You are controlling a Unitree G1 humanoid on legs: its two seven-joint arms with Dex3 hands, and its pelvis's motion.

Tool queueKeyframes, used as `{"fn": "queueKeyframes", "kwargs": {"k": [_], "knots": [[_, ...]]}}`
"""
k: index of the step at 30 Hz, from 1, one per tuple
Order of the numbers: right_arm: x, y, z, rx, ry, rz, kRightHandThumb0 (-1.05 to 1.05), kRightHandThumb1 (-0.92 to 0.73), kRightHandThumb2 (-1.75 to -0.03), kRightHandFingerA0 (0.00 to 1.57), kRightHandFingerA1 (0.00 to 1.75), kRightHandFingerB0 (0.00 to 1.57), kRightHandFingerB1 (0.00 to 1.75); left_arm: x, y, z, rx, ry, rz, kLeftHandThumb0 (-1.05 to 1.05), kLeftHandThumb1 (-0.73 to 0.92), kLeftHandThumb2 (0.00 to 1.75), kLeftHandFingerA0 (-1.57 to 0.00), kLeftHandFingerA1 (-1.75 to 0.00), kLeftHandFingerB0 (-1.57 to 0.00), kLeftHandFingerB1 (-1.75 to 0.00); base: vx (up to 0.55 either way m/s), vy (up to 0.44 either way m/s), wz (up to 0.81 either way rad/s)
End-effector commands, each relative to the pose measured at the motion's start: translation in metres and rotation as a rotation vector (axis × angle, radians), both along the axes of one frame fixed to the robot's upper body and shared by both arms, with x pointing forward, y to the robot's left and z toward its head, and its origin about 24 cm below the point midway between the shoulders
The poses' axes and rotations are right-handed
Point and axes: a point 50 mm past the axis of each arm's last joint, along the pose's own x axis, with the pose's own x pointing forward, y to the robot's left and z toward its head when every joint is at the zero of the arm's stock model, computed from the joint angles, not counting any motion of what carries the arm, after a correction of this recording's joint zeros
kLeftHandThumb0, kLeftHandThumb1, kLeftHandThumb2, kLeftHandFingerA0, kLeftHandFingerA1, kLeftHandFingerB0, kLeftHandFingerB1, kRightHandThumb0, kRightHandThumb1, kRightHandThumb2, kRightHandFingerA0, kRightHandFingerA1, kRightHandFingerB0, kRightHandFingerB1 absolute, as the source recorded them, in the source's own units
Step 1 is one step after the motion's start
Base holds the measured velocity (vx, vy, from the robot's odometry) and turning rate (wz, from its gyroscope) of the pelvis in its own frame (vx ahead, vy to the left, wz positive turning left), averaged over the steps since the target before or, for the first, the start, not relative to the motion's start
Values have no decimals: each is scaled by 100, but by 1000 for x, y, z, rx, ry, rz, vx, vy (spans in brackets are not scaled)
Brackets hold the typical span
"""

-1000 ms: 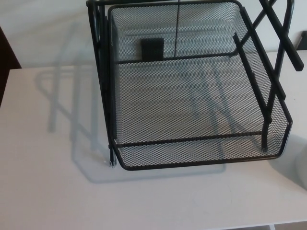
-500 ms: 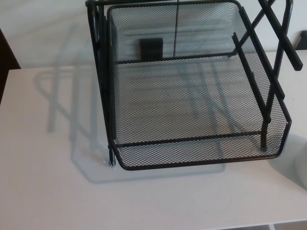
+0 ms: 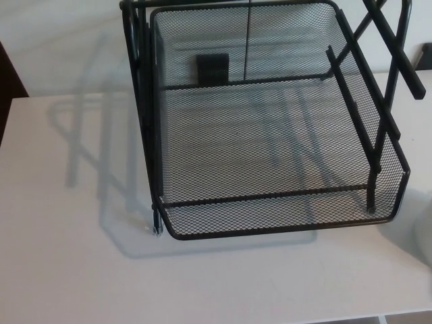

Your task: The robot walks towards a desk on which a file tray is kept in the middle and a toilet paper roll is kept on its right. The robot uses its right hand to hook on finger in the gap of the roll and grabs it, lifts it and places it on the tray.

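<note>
One file tray (image 3: 270, 230) of black wire mesh stands on one white desk (image 3: 67, 270), filling the view from the centre up to 12 o'clock. Its basket is empty apart from one small black tab (image 3: 212, 68) on the back wall. Bare desk lies open at 9 and 6 o'clock, and the desk's near edge shows at 5 o'clock. Between 3 and 4 o'clock, just beside the tray's corner, a pale curved sliver at the frame edge appears to be the toilet paper roll (image 3: 427, 235), mostly cut off. Neither robot hand shows, so their grasp cannot be told.
</note>
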Motion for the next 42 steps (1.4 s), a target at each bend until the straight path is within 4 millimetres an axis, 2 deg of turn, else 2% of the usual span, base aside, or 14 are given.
{"fn": "queueKeyframes", "kwargs": {"k": [1,2,13,15,16,17,18,24,32,33,35,39,40,42], "knots": [[4,8,6,-124,14,92,-59,-41,-73,32,52,11,37,1,6,6,39,16,-14,-78,92,79,0,-8,0,0,0,0,0],[4,9,6,-137,16,96,-59,-41,-72,32,51,11,37,1,6,5,30,16,-4,-88,90,119,0,-11,0,-6,0,0,0],[10,11,1,-233,-1,121,-58,-40,-71,26,51,13,37,6,5,8,22,2,-11,-84,83,105,0,-6,0,0,0,0,0],[10,13,1,-259,-4,130,-57,-40,-71,29,54,14,38,6,7,7,33,14,-22,-83,89,121,0,-16,0,-12,0,0,0],[9,14,1,-267,-13,141,-56,-40,-74,35,58,15,39,6,6,7,32,9,-31,-77,92,88,0,-5,0,0,0,0,0],[9,14,1,-268,-15,143,-56,-40,-74,35,58,15,39,6,6,7,32,8,-33,-77,92,88,0,-5,0,0,0,0,0],[8,14,0,-266,-30,127,-55,-41,-72,35,54,16,38,6,7,7,32,14,-30,-86,85,108,0,-6,0,0,0,0,0],[8,10,14,-326,-103,70,-56,-42,-72,31,51,12,37,5,6,6,29,19,-27,-85,89,122,0,-16,0,-11,0,0,0],[12,3,45,-378,-202,28,-59,-44,-75,34,59,9,37,4,4,7,22,23,-10,-83,89,121,0,-16,0,-12,0,0,0],[12,2,46,-380,-209,31,-53,-54,-56,40,68,15,27,4,3,7,24,21,-9,-74,92,88,0,-9,0,0,0,0,0],[11,-1,53,-378,-219,15,-57,-45,-72,19,47,8,35,4,4,7,29,24,-28,-86,91,123,0,-14,0,-9,0,0,0],[10,-1,58,-370,-220,-1,-31,-40,-93,3,51,0,49,4,4,6,31,27,-26,-86,91,122,0,-14,0,-9,0,0,0],[8,1,59,-369,-231,18,-31,-38,-92,3,50,0,49,4,5,5,30,17,-18,-79,92,81,0,-9,0,0,0,0,0],[6,4,58,-380,-231,35,-59,-43,-73,17,46,6,33,3,6,6,28,20,-19,-86,85,108,0,-7,0,0,0,0,0]]}}
